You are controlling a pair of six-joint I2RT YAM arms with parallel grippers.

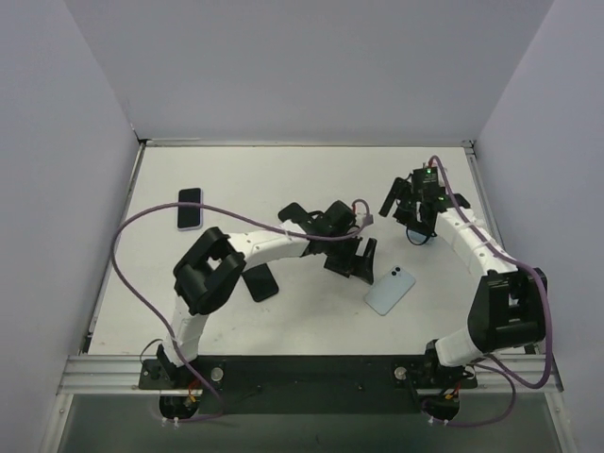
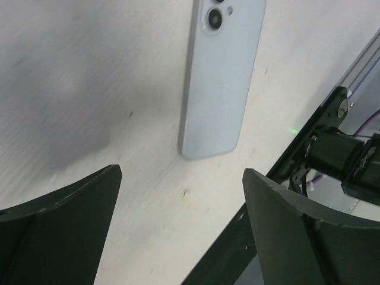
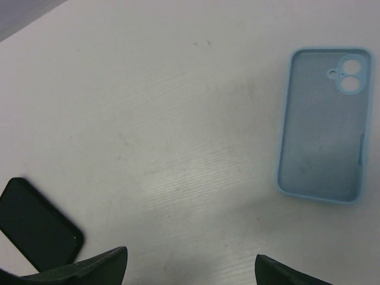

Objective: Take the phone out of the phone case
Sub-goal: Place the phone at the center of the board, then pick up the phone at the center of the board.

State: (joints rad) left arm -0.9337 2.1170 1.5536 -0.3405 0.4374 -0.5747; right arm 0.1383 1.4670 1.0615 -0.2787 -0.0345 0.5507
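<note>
Two arms over a white surface (image 1: 283, 170). Left gripper (image 2: 181, 178) mid-surface, jaws wide apart, nothing between them. Right gripper (image 3: 190, 264) farther back on the right, jaws likewise apart and empty. Pale blue phone (image 1: 391, 289) bare, camera side up, flat just beside the left gripper. Light blue phone case (image 3: 323, 124) hollow side up, empty, below the right gripper, apart from the phone.

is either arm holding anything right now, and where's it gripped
Nothing is held. The left gripper and right gripper are open and empty; the phone and the case lie loose below them.
</note>
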